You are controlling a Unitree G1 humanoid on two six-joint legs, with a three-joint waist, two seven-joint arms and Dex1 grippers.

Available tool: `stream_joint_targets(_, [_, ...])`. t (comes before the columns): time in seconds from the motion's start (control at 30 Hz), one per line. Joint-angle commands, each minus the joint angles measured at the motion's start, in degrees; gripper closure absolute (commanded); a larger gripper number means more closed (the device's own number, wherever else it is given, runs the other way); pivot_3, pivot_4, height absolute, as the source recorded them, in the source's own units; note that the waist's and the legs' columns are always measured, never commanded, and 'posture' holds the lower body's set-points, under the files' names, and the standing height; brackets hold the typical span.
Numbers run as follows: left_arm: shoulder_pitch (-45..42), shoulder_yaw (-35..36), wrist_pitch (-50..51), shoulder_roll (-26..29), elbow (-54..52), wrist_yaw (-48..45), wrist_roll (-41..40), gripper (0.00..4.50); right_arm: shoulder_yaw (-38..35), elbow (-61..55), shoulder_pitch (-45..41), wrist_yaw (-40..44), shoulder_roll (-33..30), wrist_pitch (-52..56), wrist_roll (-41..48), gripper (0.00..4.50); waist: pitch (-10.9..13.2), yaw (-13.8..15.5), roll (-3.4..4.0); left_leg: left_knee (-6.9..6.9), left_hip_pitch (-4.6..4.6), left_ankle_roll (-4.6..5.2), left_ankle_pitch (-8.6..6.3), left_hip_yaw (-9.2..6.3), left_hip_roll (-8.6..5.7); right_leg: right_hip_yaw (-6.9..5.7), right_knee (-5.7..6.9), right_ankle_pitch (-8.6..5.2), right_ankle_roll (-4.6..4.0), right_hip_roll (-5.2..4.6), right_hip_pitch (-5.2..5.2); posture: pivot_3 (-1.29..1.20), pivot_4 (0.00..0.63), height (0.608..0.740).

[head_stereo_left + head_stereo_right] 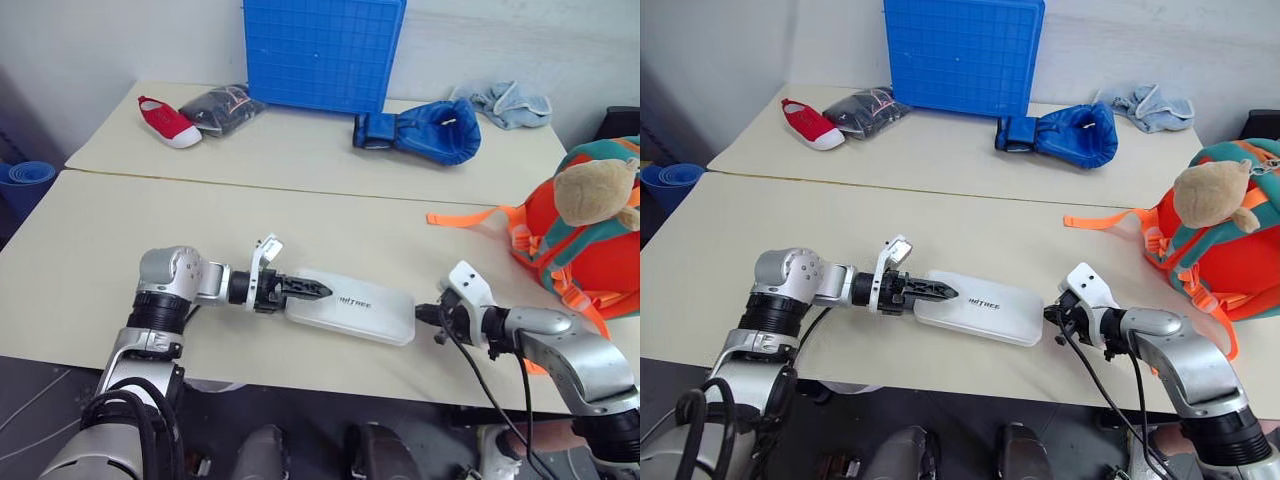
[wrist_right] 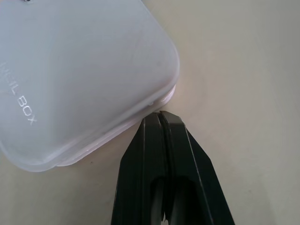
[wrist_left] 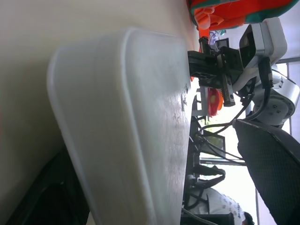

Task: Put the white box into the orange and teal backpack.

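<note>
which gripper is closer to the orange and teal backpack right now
Right. The right gripper sits shut at the white box's end nearer the orange and teal backpack; the left gripper is over the box's far end.
</note>
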Motion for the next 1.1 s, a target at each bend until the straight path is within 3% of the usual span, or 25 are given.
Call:
stream_joint_targets(0.03, [0.1, -2.8, 3.1, -0.3, 1.1, -1.1, -2.0, 0.02, 3.1, 2.8, 1.2, 0.2, 1.1, -0.1, -1.2, 4.50, 0.0, -0.1, 0.00, -0.03, 0.00, -0.02, 0.00, 0.00, 0.01, 0.00, -0.01, 0.00, -0.01, 0.01, 0.00, 0.00, 0.150, 0.740])
stream_joint_targets(0.1, [-0.7, -3.6, 3.2, -0.3, 1.9, -1.5, -3.7, 0.02, 3.1, 3.1, 1.1, 0.3, 1.5, -0.5, -1.2, 4.50, 0.0, -0.2, 0.00, -0.03, 0.00, -0.05, 0.00, 0.00, 0.03, 0.00, -0.02, 0.00, -0.01, 0.02, 0.00, 0.00, 0.150, 0.740])
stream_joint_targets(0.2, [-2.1, -4.6, 3.2, 0.3, 2.3, -2.2, -6.1, 0.55, 2.9, 2.9, 1.3, 0.4, 1.5, -0.6, -1.1, 4.50, 0.0, -0.3, -0.01, -0.01, 0.01, -0.06, 0.01, 0.00, 0.03, 0.00, 0.00, -0.01, -0.01, 0.02, 0.00, 0.00, 0.150, 0.740])
stream_joint_targets(0.43, [-4.1, -4.9, 3.2, 2.2, 1.8, -1.5, -10.0, 2.68, -1.0, -2.0, 6.4, 2.7, 0.1, -1.5, 1.8, 4.50, 0.0, 0.0, 0.00, -0.12, -0.03, -0.12, 0.01, -0.05, 0.05, -0.01, -0.07, -0.03, -0.05, 0.01, -0.07, 0.00, 0.150, 0.740])
stream_joint_targets(0.5, [-3.1, -7.0, 3.2, 3.8, -2.5, -1.8, -10.9, 3.19, -4.8, -4.4, 9.0, 2.1, 1.7, -3.1, 3.8, 4.50, 0.0, 0.0, 0.04, -0.21, -0.08, -0.13, 0.00, -0.06, 0.05, -0.03, -0.17, -0.03, -0.06, 0.02, -0.09, 0.00, 0.150, 0.740])
stream_joint_targets(0.6, [-1.4, -9.5, 1.2, 6.3, -12.7, -2.8, -10.2, 3.19, -13.6, -8.8, 13.7, -0.5, 7.2, -4.3, 10.1, 4.50, 0.1, 0.1, 0.16, -0.27, -0.21, -0.17, -0.02, -0.15, 0.06, -0.12, -0.31, -0.04, -0.07, 0.04, -0.13, 0.00, 0.150, 0.740])
stream_joint_targets(0.8, [2.7, -12.0, -27.9, 11.1, -23.4, -16.9, -2.1, 3.19, -25.6, -13.1, 25.7, -4.2, 12.7, -22.6, 4.6, 4.50, 0.4, 0.1, 0.58, -0.15, -0.30, -0.09, -0.02, -0.09, -0.04, -0.12, -0.37, -0.02, -0.03, 0.02, -0.10, 0.00, 0.150, 0.740])
stream_joint_targets(0.9, [7.4, -9.2, -44.5, 8.1, -24.0, -20.6, 1.3, 3.19, -36.1, -15.0, 32.1, -5.4, 16.1, -28.0, 7.4, 3.92, 0.3, 0.1, 0.80, -0.20, -0.16, -0.08, 0.00, 0.01, -0.04, -0.02, -0.35, 0.01, 0.03, 0.02, -0.05, 0.00, 0.150, 0.740])
stream_joint_targets(1.1, [15.0, -6.3, -61.2, 2.5, -27.1, -23.2, 3.6, 3.19, -45.7, -13.1, 38.9, -8.5, 20.3, -38.0, 5.6, 2.01, 0.4, -0.1, 0.94, -0.22, -0.17, -0.01, 0.01, -0.01, 0.03, 0.00, -0.35, 0.00, 0.00, 0.08, -0.06, 0.00, 0.150, 0.740])
